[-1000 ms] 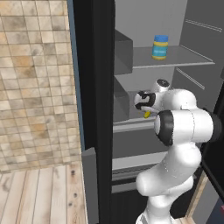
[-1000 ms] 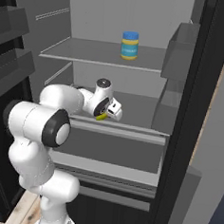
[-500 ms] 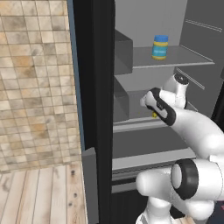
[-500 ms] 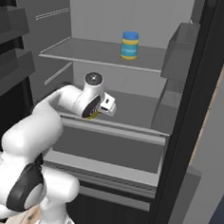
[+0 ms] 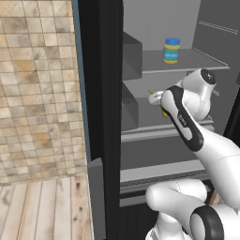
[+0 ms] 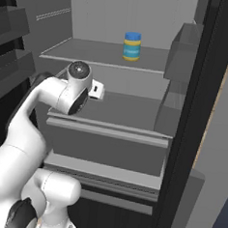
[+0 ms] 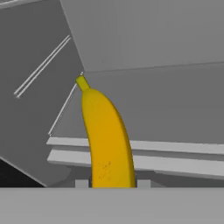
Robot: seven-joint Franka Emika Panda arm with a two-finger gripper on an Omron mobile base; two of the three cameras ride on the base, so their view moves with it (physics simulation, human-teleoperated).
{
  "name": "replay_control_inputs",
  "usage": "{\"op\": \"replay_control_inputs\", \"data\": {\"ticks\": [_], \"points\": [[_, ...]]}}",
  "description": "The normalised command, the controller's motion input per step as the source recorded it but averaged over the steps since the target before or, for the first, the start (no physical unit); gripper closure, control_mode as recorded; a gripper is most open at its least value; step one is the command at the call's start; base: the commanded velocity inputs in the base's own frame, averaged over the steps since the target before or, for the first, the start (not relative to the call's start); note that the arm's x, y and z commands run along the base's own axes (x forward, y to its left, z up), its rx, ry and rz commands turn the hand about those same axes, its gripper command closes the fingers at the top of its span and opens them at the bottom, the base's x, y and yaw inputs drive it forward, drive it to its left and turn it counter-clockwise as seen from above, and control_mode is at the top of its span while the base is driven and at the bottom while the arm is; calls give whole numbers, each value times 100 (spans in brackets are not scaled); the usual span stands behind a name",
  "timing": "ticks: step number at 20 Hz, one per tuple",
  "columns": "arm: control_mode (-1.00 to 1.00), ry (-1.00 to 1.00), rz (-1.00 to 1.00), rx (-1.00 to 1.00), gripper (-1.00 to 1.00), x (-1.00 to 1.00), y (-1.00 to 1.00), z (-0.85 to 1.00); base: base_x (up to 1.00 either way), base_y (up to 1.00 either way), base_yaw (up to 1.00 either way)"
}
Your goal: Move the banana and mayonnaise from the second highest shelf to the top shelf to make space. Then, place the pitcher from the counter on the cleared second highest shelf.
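The yellow banana (image 7: 107,140) stands between my fingertips (image 7: 81,183) in the hand view, with my gripper (image 7: 109,183) shut on its lower end. In the left base view the gripper (image 5: 159,104) holds the banana (image 5: 153,96) above the second highest shelf (image 5: 154,133), below the top shelf (image 5: 199,61). My wrist and hand hide the banana in the right base view. The mayonnaise (image 5: 171,50) stands upright on the top shelf (image 6: 87,53), also seen as the mayonnaise (image 6: 132,46) there. The thick-railed second highest shelf (image 6: 110,130) lies bare. Pitcher and counter are out of view.
Grey door bins (image 6: 181,53) hang on the open fridge door at the right. A dark fridge side panel (image 5: 101,93) and a tan tiled wall (image 5: 37,93) stand to the left. A pale shelf rail (image 7: 175,153) crosses behind the banana.
The arm has swung its elbow down and out to the side. The hand with the banana has lifted slightly above the second highest shelf and shifted toward the fridge's left side.
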Motion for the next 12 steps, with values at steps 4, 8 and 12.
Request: {"op": "replay_control_inputs", "data": {"ticks": [4,8,12], "points": [[-100,-1,4,0,100,-31,30,100,0,0,0],[-100,0,0,0,100,-23,9,100,0,0,0],[-100,-3,0,0,100,-3,-1,100,0,0,0]]}}
